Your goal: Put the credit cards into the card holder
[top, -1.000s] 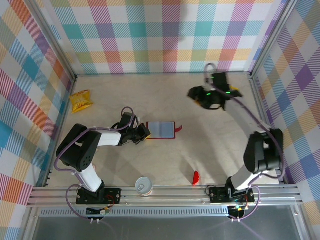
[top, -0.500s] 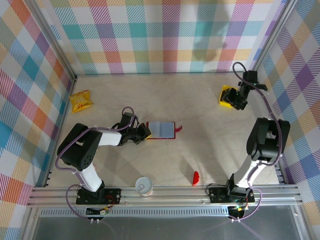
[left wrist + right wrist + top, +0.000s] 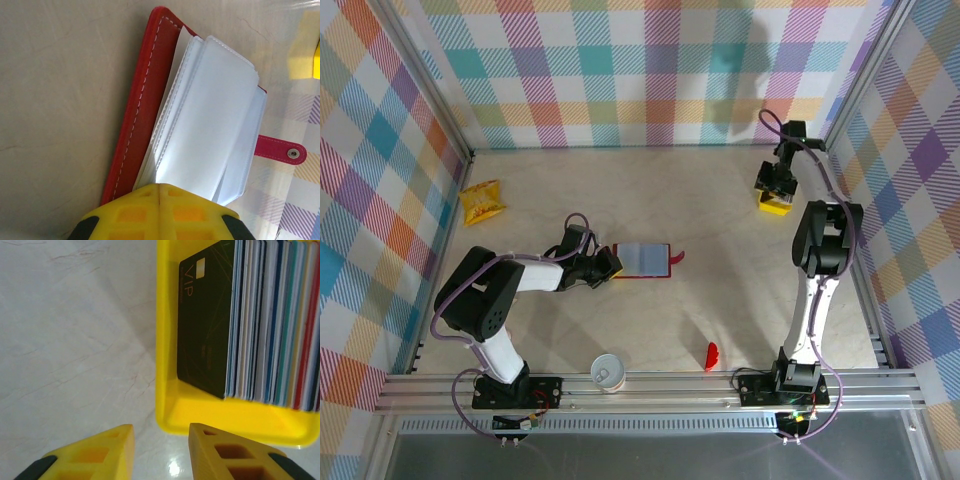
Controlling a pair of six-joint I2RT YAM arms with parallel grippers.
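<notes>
The card holder [image 3: 642, 260] lies open at mid-table, a red cover [image 3: 142, 100] with clear sleeves [image 3: 205, 115] and a clasp tab [image 3: 280, 150]. My left gripper [image 3: 601, 266] is shut at its left end; the closed fingertips [image 3: 160, 189] overlap the near edge of the sleeves. The credit cards [image 3: 260, 325] stand on edge as a stack in a yellow box [image 3: 167, 340], a black VIP card in front. That box [image 3: 775, 205] sits at the back right. My right gripper [image 3: 161, 440] hovers open just short of the box's corner, nothing between its fingers.
A crinkled yellow snack packet [image 3: 482, 202] lies by the left wall. A white cup [image 3: 607, 371] and a small red curved piece [image 3: 711, 355] sit near the front rail. The right wall post [image 3: 830, 160] is close to the box.
The right arm has swung from the back middle to the back right corner, over the yellow box, and its jaws have narrowed. The left arm and card holder have not moved.
</notes>
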